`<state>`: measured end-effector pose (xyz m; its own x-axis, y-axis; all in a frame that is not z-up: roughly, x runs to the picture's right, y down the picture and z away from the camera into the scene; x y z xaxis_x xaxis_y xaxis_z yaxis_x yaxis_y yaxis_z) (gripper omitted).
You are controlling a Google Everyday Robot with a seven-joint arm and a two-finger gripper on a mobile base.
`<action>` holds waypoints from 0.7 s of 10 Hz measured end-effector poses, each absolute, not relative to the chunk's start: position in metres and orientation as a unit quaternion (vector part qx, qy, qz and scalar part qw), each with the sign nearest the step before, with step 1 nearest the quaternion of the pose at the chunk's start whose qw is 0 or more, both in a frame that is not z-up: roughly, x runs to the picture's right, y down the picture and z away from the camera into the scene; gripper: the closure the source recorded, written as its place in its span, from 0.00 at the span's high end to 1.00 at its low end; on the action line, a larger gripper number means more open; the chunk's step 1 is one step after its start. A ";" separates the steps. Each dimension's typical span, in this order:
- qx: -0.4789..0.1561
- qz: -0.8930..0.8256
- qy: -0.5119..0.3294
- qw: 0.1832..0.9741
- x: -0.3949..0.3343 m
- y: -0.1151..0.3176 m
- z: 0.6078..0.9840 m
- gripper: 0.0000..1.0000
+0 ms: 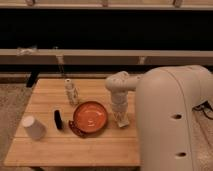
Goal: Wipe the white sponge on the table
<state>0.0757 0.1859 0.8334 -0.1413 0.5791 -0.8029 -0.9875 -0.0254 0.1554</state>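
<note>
On the table's (80,150) near left corner stands 1 upturned white cup (34,128), with a small black object (58,119) beside it. Just right of the orange bowl (90,116), the gripper (121,120) points down, clenched on the white sponge (121,122) against the planks. Farther back stands a patterned bottle (72,92).

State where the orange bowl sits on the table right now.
In the camera view, the orange bowl sits near the middle of the table, with a small black object to its left and the gripper down at the tabletop to its right.
</note>
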 end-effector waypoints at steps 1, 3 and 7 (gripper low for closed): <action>-0.286 0.651 0.369 0.599 0.067 0.194 0.828 0.00; -0.305 0.636 0.369 0.605 0.050 0.210 0.816 0.00; -0.324 0.631 0.375 0.597 0.035 0.232 0.793 0.27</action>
